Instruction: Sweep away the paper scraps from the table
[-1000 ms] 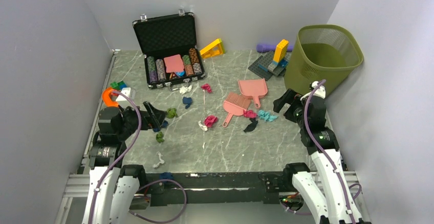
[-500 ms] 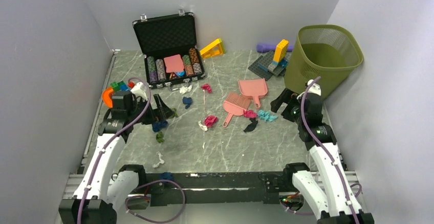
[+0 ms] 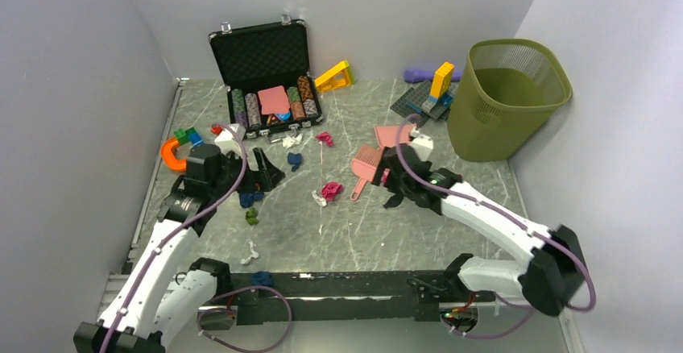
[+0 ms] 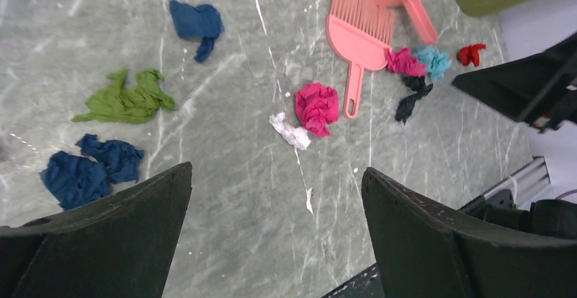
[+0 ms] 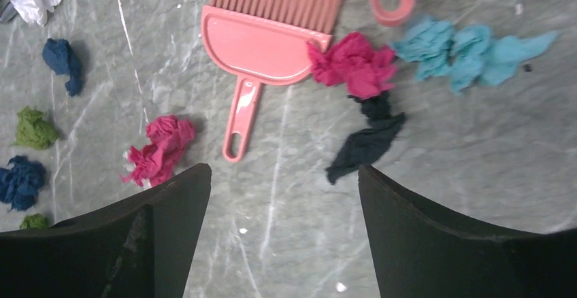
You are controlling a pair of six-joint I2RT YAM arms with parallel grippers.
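Paper scraps lie scattered over the grey-green table (image 3: 451, 224): a magenta wad (image 3: 331, 189), navy wads (image 3: 295, 159) (image 3: 250, 198), a green wad (image 3: 252, 216) and a white scrap (image 3: 250, 251). My left gripper (image 3: 266, 171) is open and empty; its view shows it (image 4: 277, 169) above bare table, with green (image 4: 129, 101), navy (image 4: 92, 169) and magenta (image 4: 318, 106) wads ahead. My right gripper (image 3: 392, 188) is open and empty. In its view it (image 5: 284, 169) hovers just short of a pink brush (image 5: 272, 32), with magenta (image 5: 354, 63), teal (image 5: 469, 50) and black (image 5: 367, 141) scraps nearby.
A pink dustpan (image 3: 396, 139) lies beyond the brush. An olive mesh bin (image 3: 507, 95) stands at the back right. An open black case of poker chips (image 3: 270, 87) is at the back centre. Toy blocks (image 3: 427, 99), a yellow wedge (image 3: 334, 76) and an orange toy (image 3: 171, 153) lie about.
My right arm swung left from beside the bin to over the brush and the scraps by it. My left gripper reached farther out and right. Both stayed open.
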